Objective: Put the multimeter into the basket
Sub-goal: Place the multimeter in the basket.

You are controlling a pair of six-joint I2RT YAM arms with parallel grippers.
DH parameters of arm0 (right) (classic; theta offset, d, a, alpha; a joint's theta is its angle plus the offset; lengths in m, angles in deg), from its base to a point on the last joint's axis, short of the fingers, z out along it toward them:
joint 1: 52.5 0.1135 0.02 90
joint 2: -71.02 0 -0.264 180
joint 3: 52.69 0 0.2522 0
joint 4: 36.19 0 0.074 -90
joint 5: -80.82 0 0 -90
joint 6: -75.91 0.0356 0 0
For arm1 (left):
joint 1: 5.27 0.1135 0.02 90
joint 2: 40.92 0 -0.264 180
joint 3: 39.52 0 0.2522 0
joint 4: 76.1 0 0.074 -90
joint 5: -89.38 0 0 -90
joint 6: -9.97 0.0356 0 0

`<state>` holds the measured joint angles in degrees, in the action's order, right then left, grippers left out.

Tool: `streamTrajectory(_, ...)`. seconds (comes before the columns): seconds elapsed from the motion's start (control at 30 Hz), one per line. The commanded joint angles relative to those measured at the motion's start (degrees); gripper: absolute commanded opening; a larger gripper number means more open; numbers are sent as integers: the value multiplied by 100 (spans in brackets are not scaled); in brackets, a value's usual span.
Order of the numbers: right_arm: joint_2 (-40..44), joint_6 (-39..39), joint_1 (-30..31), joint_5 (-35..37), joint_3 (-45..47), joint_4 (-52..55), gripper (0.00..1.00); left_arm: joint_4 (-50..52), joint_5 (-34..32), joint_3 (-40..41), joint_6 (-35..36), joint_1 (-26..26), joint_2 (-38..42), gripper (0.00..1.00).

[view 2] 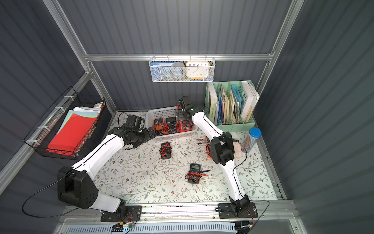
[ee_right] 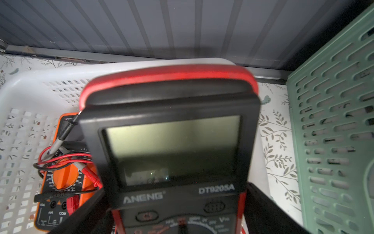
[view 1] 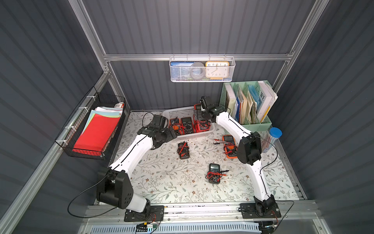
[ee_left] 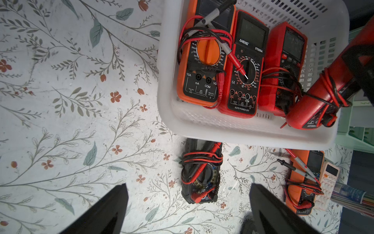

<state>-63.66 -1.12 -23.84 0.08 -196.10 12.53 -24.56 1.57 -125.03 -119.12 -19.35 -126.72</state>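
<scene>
My right gripper (view 1: 199, 115) (ee_right: 176, 202) is shut on a red-and-black multimeter (view 1: 196, 107) (ee_right: 172, 141) wrapped in its leads. It holds it tilted over the right end of the white perforated basket (view 1: 178, 111) (ee_left: 242, 137), display end towards the back wall. In the left wrist view the held multimeter (ee_left: 323, 87) has its lower end by the basket's front rim. Three multimeters lie side by side in the basket: orange (ee_left: 204, 52), red-black (ee_left: 247, 64) and red (ee_left: 283, 66). My left gripper (view 1: 172, 132) (ee_left: 188, 186) stands open and empty at the basket's front left corner.
On the floral mat lie a black multimeter (view 1: 183, 150), another black one (view 1: 214, 173) and an orange one (view 1: 229, 145) with loose probes. A calculator (view 2: 236, 150) and a blue-capped pen tube (view 1: 272, 137) stand right. A green file rack (view 1: 247, 101) is beside the basket.
</scene>
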Motion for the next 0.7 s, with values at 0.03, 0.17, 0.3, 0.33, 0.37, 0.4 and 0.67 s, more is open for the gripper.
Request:
streamTrajectory(0.03,-258,-137,-20,158,-232,-6,68,-34,20,56,134,11,-61,99)
streamTrajectory(0.17,-420,-98,-19,178,-284,8,73,-32,8,67,92,11,-54,99)
streamTrajectory(0.3,-553,-37,-23,208,-348,2,81,-26,29,75,67,11,-49,99)
streamTrajectory(0.33,-577,-24,-19,246,-369,7,84,-18,31,65,63,11,-39,99)
streamTrajectory(0.37,-603,-5,-19,268,-391,6,87,-9,34,59,64,11,-31,99)
streamTrajectory(0.4,-611,11,-19,267,-405,10,88,1,29,53,60,11,-33,99)
streamTrajectory(0.67,-444,65,-23,305,-487,15,99,89,25,-36,94,11,-5,99)
